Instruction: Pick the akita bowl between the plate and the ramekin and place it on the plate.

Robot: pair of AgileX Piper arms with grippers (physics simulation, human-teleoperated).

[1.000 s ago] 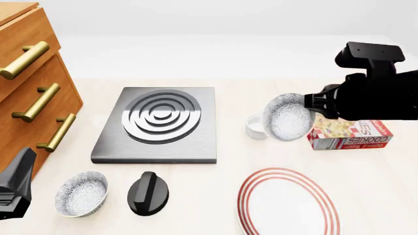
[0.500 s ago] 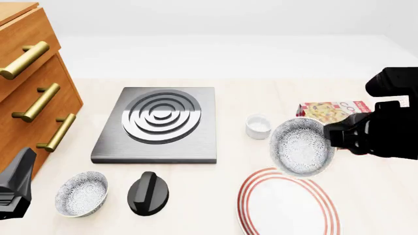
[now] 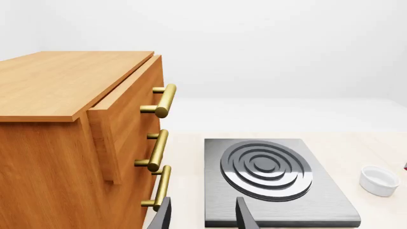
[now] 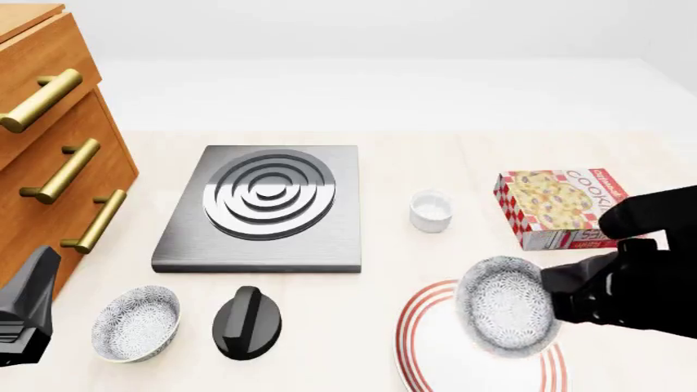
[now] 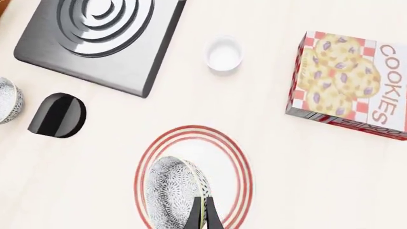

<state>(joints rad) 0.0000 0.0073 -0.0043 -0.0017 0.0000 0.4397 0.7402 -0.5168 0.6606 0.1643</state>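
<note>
My right gripper [image 4: 553,297] is shut on the rim of the akita bowl [image 4: 505,305], a small speckled grey-white bowl. The bowl is tilted on its side and hangs over the far part of the red-ringed white plate [image 4: 419,320]. In the right wrist view the fingers [image 5: 203,211] pinch the bowl [image 5: 170,191] above the plate [image 5: 224,161]. The small white ramekin [image 4: 430,211] stands farther back on the table, also seen as a ramekin [image 5: 224,53] from the wrist. My left gripper [image 4: 24,314] stays at the near left, open [image 3: 202,217] and holding nothing.
A second patterned bowl [image 4: 136,322] and a black knob [image 4: 247,322] lie near left. A grey burner slab [image 4: 267,204] sits mid-table. A cookies box [image 4: 556,208] lies to the right of the ramekin. A wooden drawer cabinet [image 4: 55,147] with brass handles lines the left edge.
My right gripper has carried the bowl from beside the ramekin, near the cookies box, toward the near edge and down over the plate. The left arm has not moved.
</note>
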